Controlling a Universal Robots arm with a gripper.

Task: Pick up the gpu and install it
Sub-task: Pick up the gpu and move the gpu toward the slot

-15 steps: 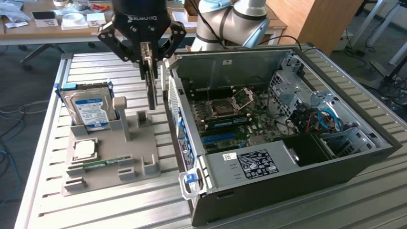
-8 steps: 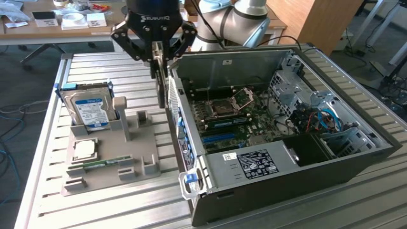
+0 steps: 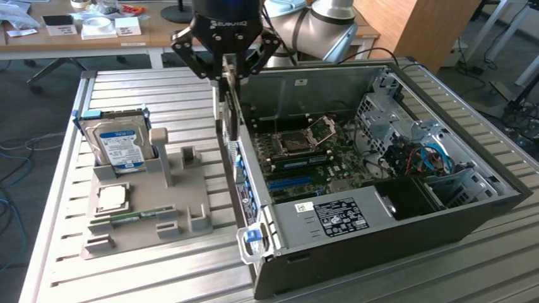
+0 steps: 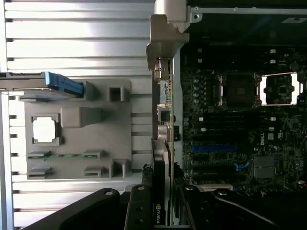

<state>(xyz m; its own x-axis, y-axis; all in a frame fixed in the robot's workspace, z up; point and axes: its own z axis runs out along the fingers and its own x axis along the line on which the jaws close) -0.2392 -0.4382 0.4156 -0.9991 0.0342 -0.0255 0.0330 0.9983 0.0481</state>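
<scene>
My gripper (image 3: 227,68) is shut on the gpu (image 3: 226,107), which hangs edge-on below the fingers. It is a thin card held over the wall of the open computer case (image 3: 337,233) on the exterior view's left. In the wrist view the gpu (image 4: 163,143) runs as a narrow strip with its silver end bracket (image 4: 165,33) at the far end. Its black cooler sits between the fingers (image 4: 139,206) of my gripper (image 4: 162,208). The card lines up with the case wall, beside the motherboard (image 4: 240,120) and its blue slots (image 4: 213,148).
A grey parts holder (image 3: 143,208) lies on the slatted table beside the case. It carries a blue-labelled hard drive (image 3: 120,142), a processor chip (image 3: 112,197) and a green memory stick (image 3: 135,216). Cables and drive cages fill the case's far end (image 3: 421,151).
</scene>
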